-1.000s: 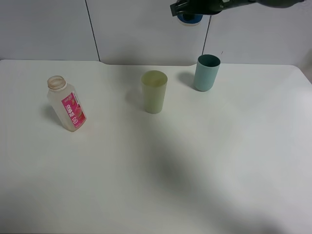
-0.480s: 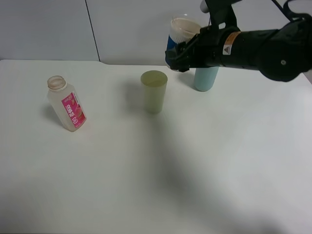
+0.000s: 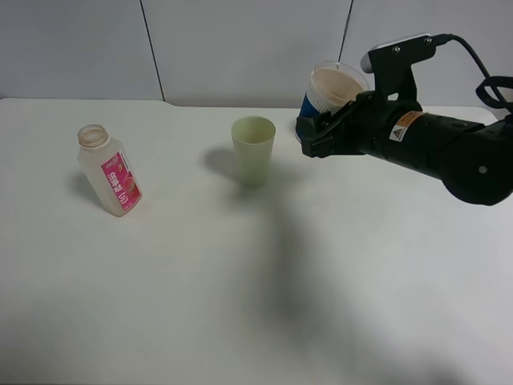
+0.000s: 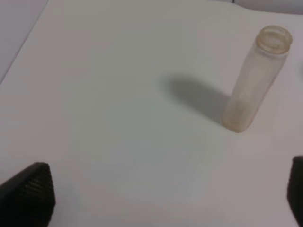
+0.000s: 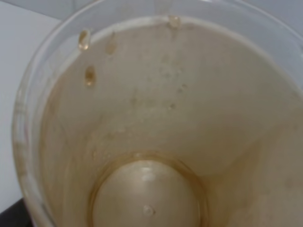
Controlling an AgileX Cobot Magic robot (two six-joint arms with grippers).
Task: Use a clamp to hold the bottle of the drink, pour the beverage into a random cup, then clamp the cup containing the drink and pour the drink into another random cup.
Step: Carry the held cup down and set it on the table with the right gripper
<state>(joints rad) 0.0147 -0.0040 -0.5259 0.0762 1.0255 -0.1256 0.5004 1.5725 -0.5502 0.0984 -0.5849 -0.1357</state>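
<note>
Blue-banded cup (image 3: 330, 90), thin, light and now almost empty, sits tilted in the closed right gripper (image 3: 317, 128) above the counter's (image 3: 240, 281) far edge; hold its lower body gently.

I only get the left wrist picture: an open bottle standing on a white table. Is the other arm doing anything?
Observer: Yes. In the high view the right gripper holds a blue-banded cup, tilted, up off the table.
Operator: Is there any drink in it?
Observer: The right wrist view looks straight into it: only a brownish film and a few droplets, no pool.
Operator: Any other cups around?
Observer: One pale yellow-green cup stands upright between the bottle and that arm.
</note>
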